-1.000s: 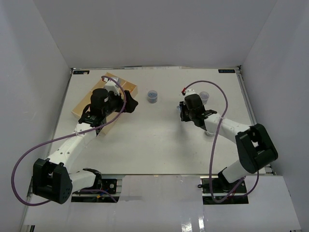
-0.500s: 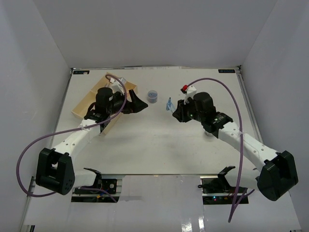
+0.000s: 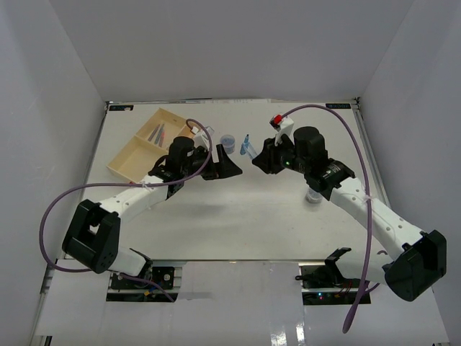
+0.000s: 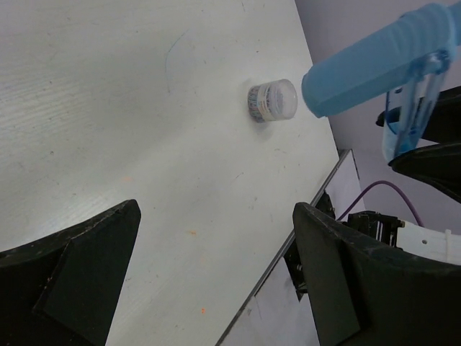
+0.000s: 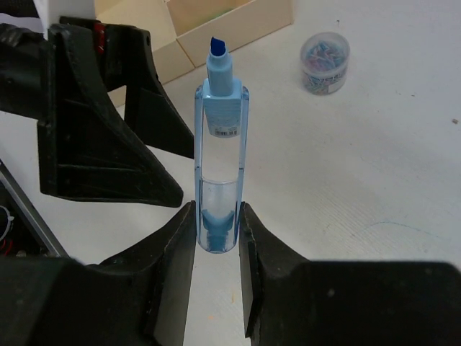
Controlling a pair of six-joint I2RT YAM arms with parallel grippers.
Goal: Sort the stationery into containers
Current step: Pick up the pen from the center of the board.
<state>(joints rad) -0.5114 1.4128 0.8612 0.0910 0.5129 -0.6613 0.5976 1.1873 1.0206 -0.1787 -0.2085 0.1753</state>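
Note:
My right gripper [image 3: 256,160] is shut on a blue marker [image 3: 246,147] and holds it above the table, tip pointing to the back. In the right wrist view the marker [image 5: 218,137] stands between my fingers [image 5: 173,267]. My left gripper [image 3: 227,164] is open and empty, facing the marker from a short gap away. The left wrist view shows the marker [image 4: 374,65] at upper right, beyond my open fingers [image 4: 72,274]. The cream tray [image 3: 130,160] lies at the far left with thin pens [image 3: 157,133] in one compartment. A small jar [image 3: 227,142] stands just behind the two grippers.
A second jar [image 3: 312,196] stands under the right forearm; it also shows in the left wrist view [image 4: 274,101]. The jar of coloured clips [image 5: 325,63] and the tray's corner [image 5: 238,25] show in the right wrist view. White walls enclose the table on three sides.
The right gripper has carried the blue marker left toward the table's middle. The left gripper has swung right, away from the tray, and now faces the marker.

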